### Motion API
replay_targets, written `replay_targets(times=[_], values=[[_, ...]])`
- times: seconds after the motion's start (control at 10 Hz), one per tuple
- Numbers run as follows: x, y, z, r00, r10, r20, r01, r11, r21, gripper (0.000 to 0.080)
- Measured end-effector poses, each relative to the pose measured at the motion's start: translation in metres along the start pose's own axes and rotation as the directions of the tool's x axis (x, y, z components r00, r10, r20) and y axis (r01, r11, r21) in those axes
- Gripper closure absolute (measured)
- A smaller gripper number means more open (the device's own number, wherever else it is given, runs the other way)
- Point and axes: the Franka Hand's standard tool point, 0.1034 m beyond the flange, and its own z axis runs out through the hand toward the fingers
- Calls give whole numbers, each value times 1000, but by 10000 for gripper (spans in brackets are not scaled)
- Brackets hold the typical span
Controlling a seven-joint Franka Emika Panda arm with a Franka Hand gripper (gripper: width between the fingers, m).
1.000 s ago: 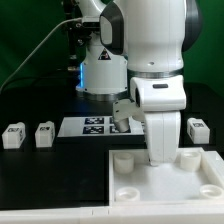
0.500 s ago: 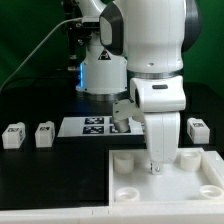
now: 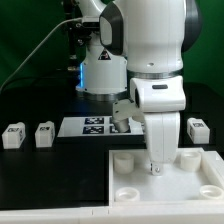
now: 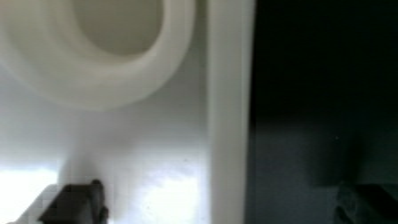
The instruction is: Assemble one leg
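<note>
On the exterior view's left you see a small white stubby plastic leg point(image 3: 12, 136) and a second leg point(image 3: 44, 133) near it on the black table point(image 3: 40, 170). Next comes the thin flat white marker board point(image 3: 90, 126). Then your claw point(image 3: 153, 169) hangs low over the big white square panel point(image 3: 125, 190), fingers spread wide, holding nothing. A third leg point(image 3: 197, 128) sits on the right. Careful: the claw is so low it could bump the panel and push it.
</note>
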Motion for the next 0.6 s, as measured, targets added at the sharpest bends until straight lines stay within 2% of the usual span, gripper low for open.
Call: replay_targets(times=[0.3, 0.5, 0.6], values=[[0, 0, -1, 1000, 0, 0, 0, 1000, -1, 150], [2, 3, -19, 995, 101, 1, -101, 994, -28, 150], [9, -4, -30, 991, 135, 1, -135, 990, -37, 150]])
